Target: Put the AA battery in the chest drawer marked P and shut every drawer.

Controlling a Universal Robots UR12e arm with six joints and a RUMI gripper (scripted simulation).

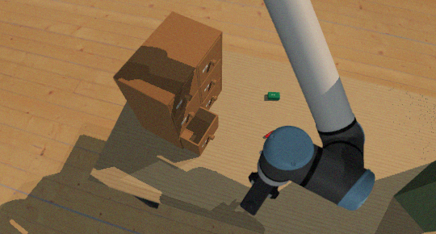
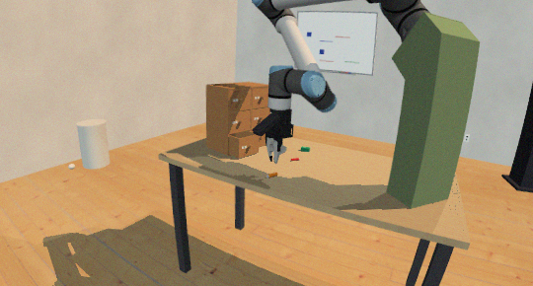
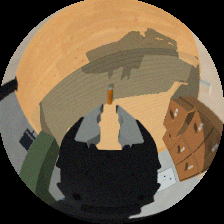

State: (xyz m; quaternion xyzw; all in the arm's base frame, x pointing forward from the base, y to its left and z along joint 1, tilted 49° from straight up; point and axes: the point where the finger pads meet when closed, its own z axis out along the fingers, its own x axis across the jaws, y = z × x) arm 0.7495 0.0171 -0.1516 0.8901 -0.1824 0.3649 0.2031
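Observation:
The AA battery (image 2: 271, 175) (image 3: 110, 95), copper-orange with a dark part, lies on the table near its front edge; I cannot make it out in the top view. My gripper (image 2: 273, 160) (image 3: 109, 105) points down above the table, its fingers a small gap apart with nothing between them. The battery is below and just beyond the fingertips in the wrist view. The brown chest (image 1: 182, 41) (image 2: 217, 119) (image 3: 197, 155) stands upright. Its bottom drawer (image 1: 207, 136) (image 2: 245, 146) in the column nearer the front edge is pulled out, and its visible inside looks empty. The drawer letters are too small to read.
A green block (image 1: 274, 96) (image 2: 305, 149) and a small red object (image 1: 268, 134) (image 2: 294, 159) lie on the table beyond the gripper. A tall green pillar (image 2: 429, 124) (image 1: 420, 198) (image 3: 37, 165) stands at the other end from the chest.

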